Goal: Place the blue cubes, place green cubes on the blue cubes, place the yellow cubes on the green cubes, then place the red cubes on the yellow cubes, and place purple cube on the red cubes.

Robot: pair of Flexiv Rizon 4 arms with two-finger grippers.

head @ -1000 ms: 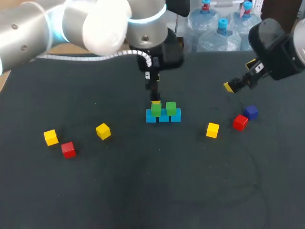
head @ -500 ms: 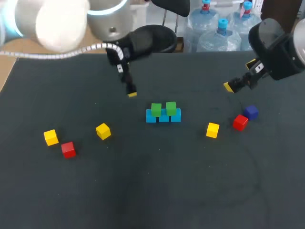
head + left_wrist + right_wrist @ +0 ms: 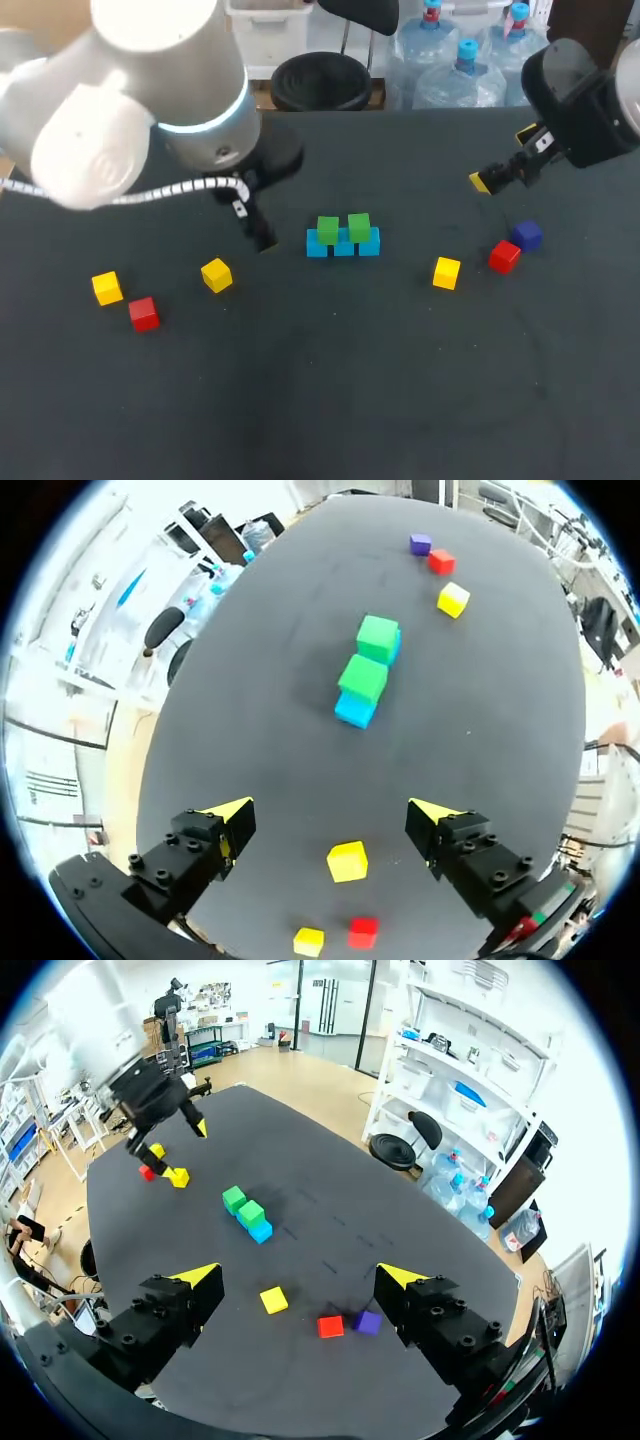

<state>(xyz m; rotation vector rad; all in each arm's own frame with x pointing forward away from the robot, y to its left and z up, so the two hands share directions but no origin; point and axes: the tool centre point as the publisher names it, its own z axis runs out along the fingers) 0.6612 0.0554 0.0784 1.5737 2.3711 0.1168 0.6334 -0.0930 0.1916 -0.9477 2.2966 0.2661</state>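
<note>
The left gripper (image 3: 333,815) has its fingers spread wide, with nothing between them. In the left wrist view, we see the near yellow cube (image 3: 347,861) on the dark table (image 3: 320,400) under the gap, clear of both fingers. In the head view, this gripper hangs just beside that cube (image 3: 216,274), between it and the stack. Past the near yellow cube, toward the left table edge, lie the far-left yellow cube (image 3: 107,288) and the left red cube (image 3: 144,313), close together but apart.

Ahead of the left gripper stands the stack. The row of blue cubes (image 3: 343,244) rests on the table near its middle. The two green cubes (image 3: 327,230) sit on top of the row, side by side. No other colour lies on the green cubes.

The right gripper (image 3: 297,1276) is also spread, and it carries nothing. In the head view, we locate it above the right part of the table (image 3: 480,181), well apart from the stack. Under it, in the right wrist view, lie the right yellow cube (image 3: 273,1300), the right red cube (image 3: 330,1326) and the purple cube (image 3: 367,1322). The right red cube and the purple cube touch or nearly touch; we cannot tell which. The right yellow cube lies between that pair and the stack, near the red one.
</note>
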